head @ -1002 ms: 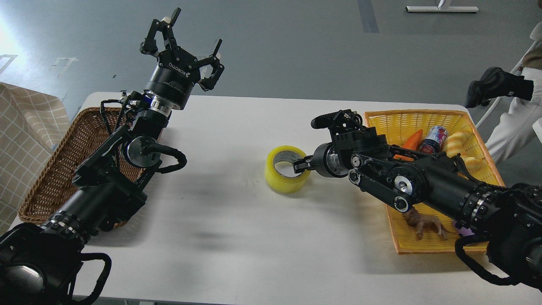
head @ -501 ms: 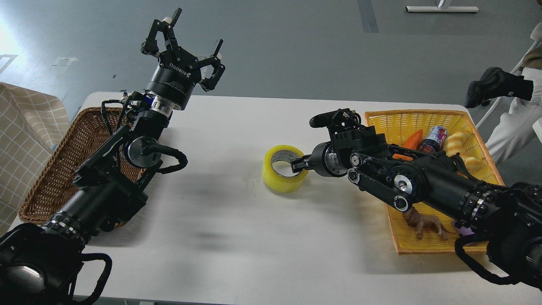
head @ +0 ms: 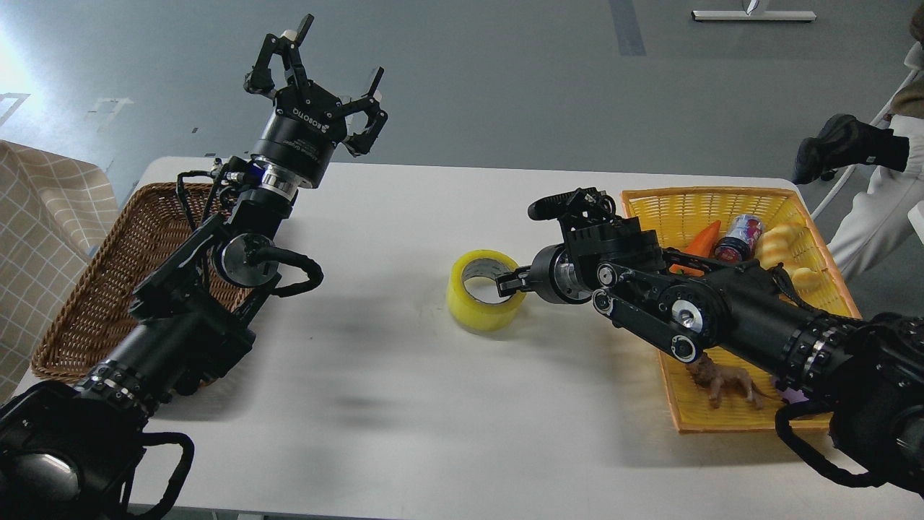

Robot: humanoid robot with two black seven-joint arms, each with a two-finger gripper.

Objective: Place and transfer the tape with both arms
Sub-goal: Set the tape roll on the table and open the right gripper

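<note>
The tape (head: 473, 312), a thick translucent yellow roll with a grey-white core, is near the middle of the white table (head: 404, 404), tilted a little. My right gripper (head: 507, 283) reaches in from the right. It grips the roll's right wall, with one finger inside the core and the other outside. My left gripper (head: 336, 54) is open and empty. It is raised high over the table's far left edge, well away from the tape, with its fingers pointing up and away.
A brown wicker basket (head: 86, 303) lies at the table's left, under my left arm. A yellow basket (head: 686, 202) at the right holds a carrot (head: 704, 238), a can (head: 738, 235), a bread-like toy (head: 779, 242) and a brown animal toy (head: 725, 383). A person's gloved hand (head: 844, 148) is at the far right.
My right gripper has moved the tape a little to the left across the table. My left gripper has shifted slightly to the right and stayed open.
</note>
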